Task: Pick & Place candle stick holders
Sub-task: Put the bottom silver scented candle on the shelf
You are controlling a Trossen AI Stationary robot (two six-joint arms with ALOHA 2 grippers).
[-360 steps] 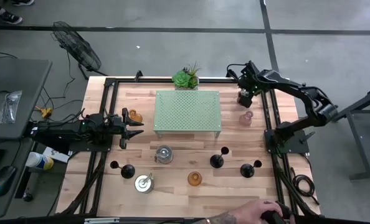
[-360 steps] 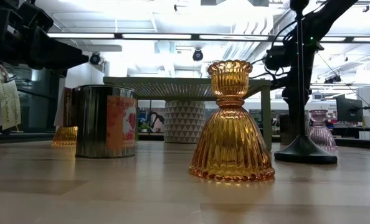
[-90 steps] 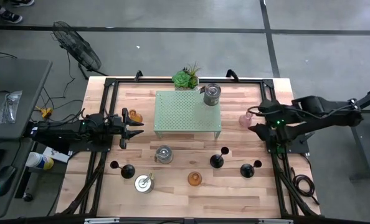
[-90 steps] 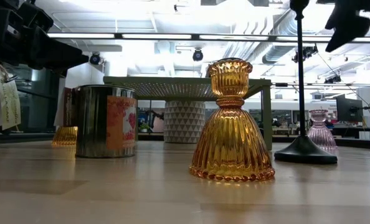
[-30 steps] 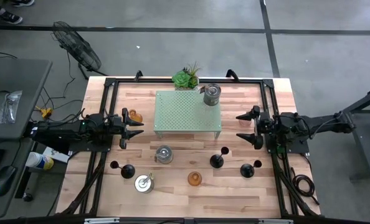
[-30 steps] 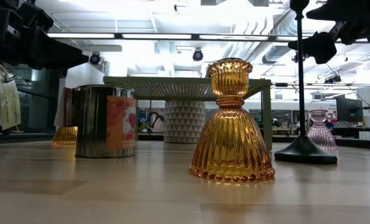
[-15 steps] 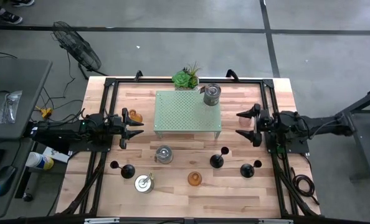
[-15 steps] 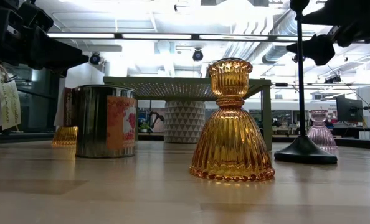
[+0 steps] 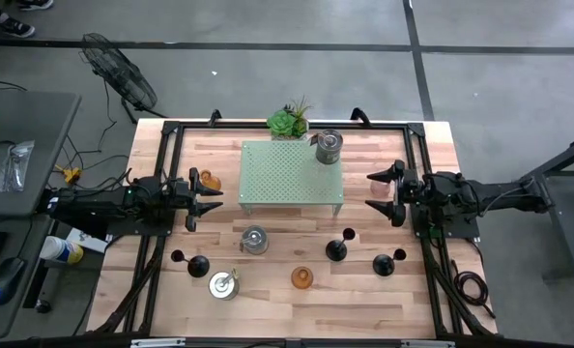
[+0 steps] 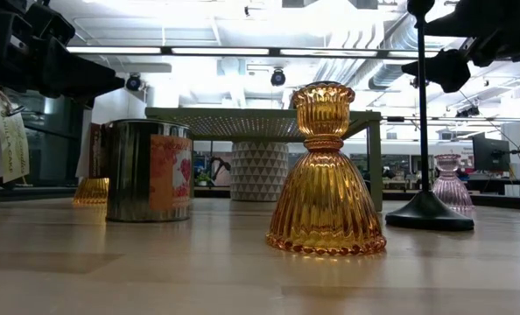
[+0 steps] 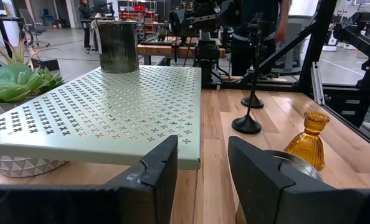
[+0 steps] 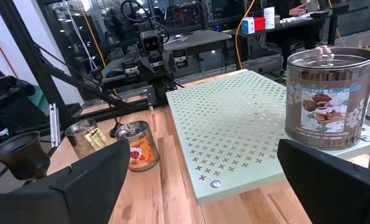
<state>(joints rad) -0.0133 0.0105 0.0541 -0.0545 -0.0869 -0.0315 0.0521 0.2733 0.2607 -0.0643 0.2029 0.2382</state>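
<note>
My right gripper (image 9: pixel 376 190) is open and empty at the table's right side, above a pale pink glass holder (image 10: pixel 450 184) that stands on its base. My left gripper (image 9: pixel 210 198) is open and empty at the table's left, beside an amber glass holder (image 9: pixel 208 181). A silvery cylindrical holder (image 9: pixel 329 145) stands on the pale green perforated stand (image 9: pixel 292 174). Two more silvery holders (image 9: pixel 254 239) (image 9: pixel 223 284), another amber holder (image 9: pixel 301 278) and black stemmed holders (image 9: pixel 337 249) (image 9: pixel 384 263) (image 9: pixel 198 264) stand on the near half of the table.
A green spiky potted plant (image 9: pixel 287 121) stands behind the stand at the far edge. A black frame (image 9: pixel 166 130) runs around the tabletop. Bare wood shows between the stand and the row of holders on the near half.
My right gripper has moved up and toward the table's near edge, still open. A silvery holder has been put on the stand; the other holders have stayed where they were.
</note>
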